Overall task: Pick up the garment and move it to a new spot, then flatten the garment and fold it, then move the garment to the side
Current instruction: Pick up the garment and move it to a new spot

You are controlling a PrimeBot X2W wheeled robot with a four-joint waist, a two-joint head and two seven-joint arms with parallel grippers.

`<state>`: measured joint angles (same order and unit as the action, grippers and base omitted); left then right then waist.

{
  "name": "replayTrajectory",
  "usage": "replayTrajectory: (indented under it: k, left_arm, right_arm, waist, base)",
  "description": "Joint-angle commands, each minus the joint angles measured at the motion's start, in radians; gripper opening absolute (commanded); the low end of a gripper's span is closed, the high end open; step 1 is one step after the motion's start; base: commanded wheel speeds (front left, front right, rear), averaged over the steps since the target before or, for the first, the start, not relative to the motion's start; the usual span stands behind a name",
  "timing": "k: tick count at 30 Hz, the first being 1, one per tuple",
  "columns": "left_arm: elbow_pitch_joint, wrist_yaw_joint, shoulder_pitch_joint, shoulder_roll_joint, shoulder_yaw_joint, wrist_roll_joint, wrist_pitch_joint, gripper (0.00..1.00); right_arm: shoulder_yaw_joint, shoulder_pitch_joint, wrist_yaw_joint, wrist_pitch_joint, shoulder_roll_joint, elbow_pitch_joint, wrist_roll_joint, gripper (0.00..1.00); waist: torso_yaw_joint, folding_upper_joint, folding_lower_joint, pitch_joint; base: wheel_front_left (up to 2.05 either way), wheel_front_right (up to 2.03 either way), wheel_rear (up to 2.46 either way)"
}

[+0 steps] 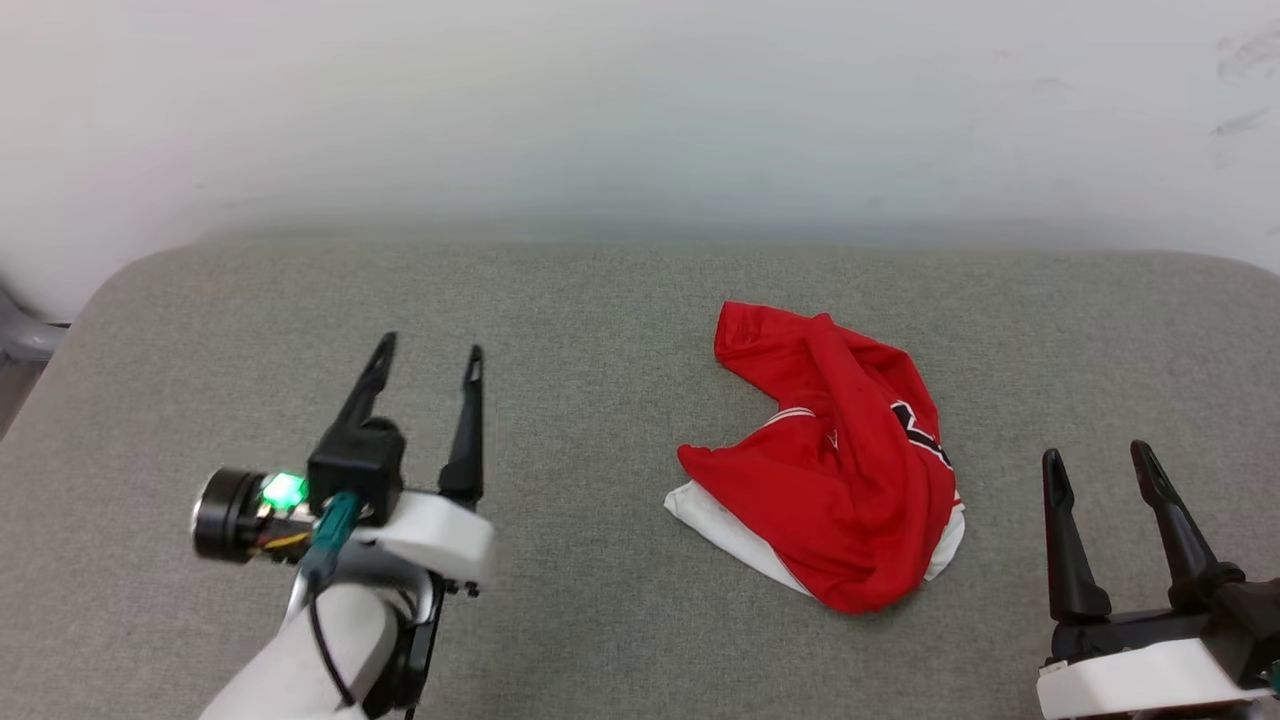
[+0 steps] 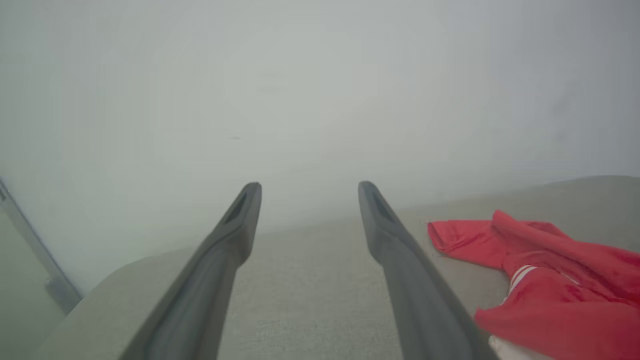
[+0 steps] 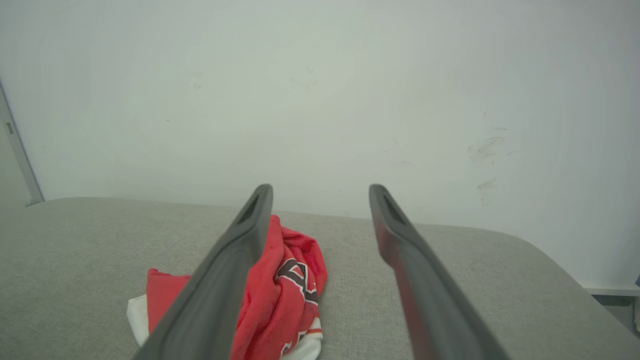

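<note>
Wide-open dark left claw [image 1: 431, 347] and right claw [image 1: 1095, 450] flank that crumpled red white-sleeved jersey [image 1: 840, 480]; looks light, floppy, so pinch its ridge.

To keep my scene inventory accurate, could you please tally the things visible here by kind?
Clothing: 1, the crumpled red garment
Robot hands: 2, the left hand and the right hand, both open and empty
Work surfaces: 1, the grey padded surface
Total: 4
</note>
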<state>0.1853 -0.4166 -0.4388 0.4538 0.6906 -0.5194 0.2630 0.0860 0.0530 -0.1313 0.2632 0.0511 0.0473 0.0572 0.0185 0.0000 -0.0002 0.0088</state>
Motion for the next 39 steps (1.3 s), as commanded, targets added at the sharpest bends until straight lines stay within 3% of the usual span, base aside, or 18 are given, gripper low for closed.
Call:
replayTrajectory:
  k: [1,7,10,16,26,39]
  left_arm:
    - [-0.049,-0.019,0.071,-0.008,-0.062,0.039,0.002,1.00]
    - [-0.138,-0.033,0.240,-0.046,-0.211,0.126,0.002,1.00]
    - [-0.177,-0.014,0.329,-0.080,-0.286,0.177,0.002,1.00]
    - [-0.214,0.062,0.460,-0.153,-0.398,0.268,0.002,1.00]
    - [-0.196,0.197,0.559,-0.251,-0.472,0.377,0.003,1.00]
    - [-0.184,0.276,0.586,-0.323,-0.563,0.444,0.003,1.00]
  right_arm:
    - [-0.001,0.013,0.001,0.002,-0.002,-0.005,-0.002,1.00]
    - [-0.005,0.025,0.001,0.002,-0.002,-0.014,0.004,1.00]
    - [-0.007,0.030,0.001,0.002,-0.002,-0.020,0.011,1.00]
    - [-0.013,0.043,0.001,0.002,-0.002,-0.034,0.021,1.00]
    - [-0.025,0.068,0.001,0.002,-0.002,-0.050,0.041,1.00]
    - [-0.021,0.094,0.001,0.002,-0.002,-0.056,0.051,1.00]
  waist:
    - [0.001,0.0000,0.0002,-0.005]
    - [0.001,0.0000,0.0002,-0.017]
    - [0.002,0.0000,0.0002,-0.023]
    - [0.006,0.0000,0.0002,-0.036]
    - [0.010,0.0000,0.0002,-0.052]
    - [0.014,0.0000,0.0002,-0.055]
  base:
    - [0.00,0.00,0.00]
    - [0.00,0.00,0.00]
    - [0.00,0.00,0.00]
    - [0.00,0.00,0.00]
    - [0.00,0.00,0.00]
    - [0.00,0.00,0.00]
